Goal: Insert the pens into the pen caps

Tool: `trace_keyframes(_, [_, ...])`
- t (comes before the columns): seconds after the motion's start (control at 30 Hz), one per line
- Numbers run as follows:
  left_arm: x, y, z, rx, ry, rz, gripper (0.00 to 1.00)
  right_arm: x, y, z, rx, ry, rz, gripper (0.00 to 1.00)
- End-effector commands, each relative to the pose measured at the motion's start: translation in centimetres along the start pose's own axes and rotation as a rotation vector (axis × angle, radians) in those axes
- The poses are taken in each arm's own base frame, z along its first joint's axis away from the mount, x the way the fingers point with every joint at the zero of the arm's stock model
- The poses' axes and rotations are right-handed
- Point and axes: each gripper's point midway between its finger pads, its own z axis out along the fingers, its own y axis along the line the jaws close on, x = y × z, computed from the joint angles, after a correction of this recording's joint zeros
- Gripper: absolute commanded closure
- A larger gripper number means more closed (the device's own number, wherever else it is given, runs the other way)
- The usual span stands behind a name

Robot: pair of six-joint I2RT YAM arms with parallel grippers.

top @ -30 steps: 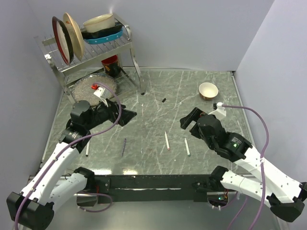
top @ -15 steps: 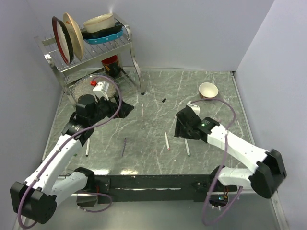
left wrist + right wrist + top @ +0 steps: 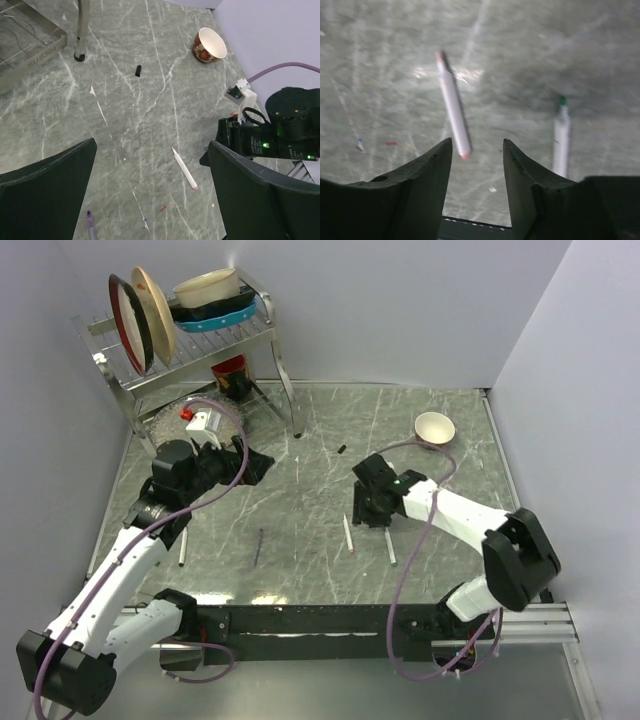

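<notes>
A white pen with a pink end [image 3: 348, 535] [image 3: 184, 167] [image 3: 452, 107] lies mid-table. To its right lies a green-tipped white pen [image 3: 390, 546] [image 3: 561, 137]. A purple pen [image 3: 258, 546] [image 3: 90, 227] and another white pen [image 3: 182, 548] lie further left. One black pen cap [image 3: 341, 449] [image 3: 138, 71] rests alone further back. My right gripper [image 3: 366, 512] [image 3: 476, 142] hovers low over the pink-ended pen, jaws part open and empty, the pen's pink end just ahead of the gap. My left gripper [image 3: 255, 468] [image 3: 152, 146] is wide open above the table and holds nothing.
A metal dish rack [image 3: 190, 335] with plates stands at the back left, over a red mug [image 3: 230, 370] and a speckled plate [image 3: 190, 420]. A small bowl [image 3: 434, 427] [image 3: 210, 45] sits at the back right. A tiny red bit [image 3: 162, 208] lies near the pens.
My right arm has swung left and down over the pink-ended pen, and its jaws have narrowed. The left gripper has drifted slightly back and stayed wide open.
</notes>
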Motion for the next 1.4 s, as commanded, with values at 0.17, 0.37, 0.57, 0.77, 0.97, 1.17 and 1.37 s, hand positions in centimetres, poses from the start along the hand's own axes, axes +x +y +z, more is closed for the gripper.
trace_keyframes(0.17, [-1.9,0.0,-0.9,-0.024,-0.079,0.036,0.01,-1.8,3.4,2.1,0.005,-0.017,-0.038,0.56])
trace_keyframes(0.37, [-1.7,-0.2,-1.0,-0.006,-0.079,0.044,0.01,-1.4,3.6,3.4,0.031,-0.005,-0.058,0.59])
trace_keyframes(0.57, [-1.7,-0.6,-1.0,0.011,-0.072,0.048,0.01,-0.7,3.3,5.0,0.089,0.017,-0.074,0.64])
trace_keyframes(0.77, [-1.2,-0.7,-1.1,0.024,-0.06,0.057,0.01,-1.5,3.3,6.0,0.133,-0.014,-0.084,0.7])
trace_keyframes(0.97, [1.4,-2.6,-1.1,0.104,0.054,0.013,0.01,-2.0,3.7,5.9,0.132,-0.032,-0.081,1.0])
trace_keyframes(1.17, [6.3,-5.1,-2.5,0.283,0.196,-0.211,0.01,-4.1,6.8,0.3,-0.068,-0.136,-0.034,1.0])
trace_keyframes(1.37, [9.4,-6.8,-3.6,0.472,0.235,-0.36,0.05,-4.4,9.6,-5.3,-0.315,-0.197,0.045,1.0])
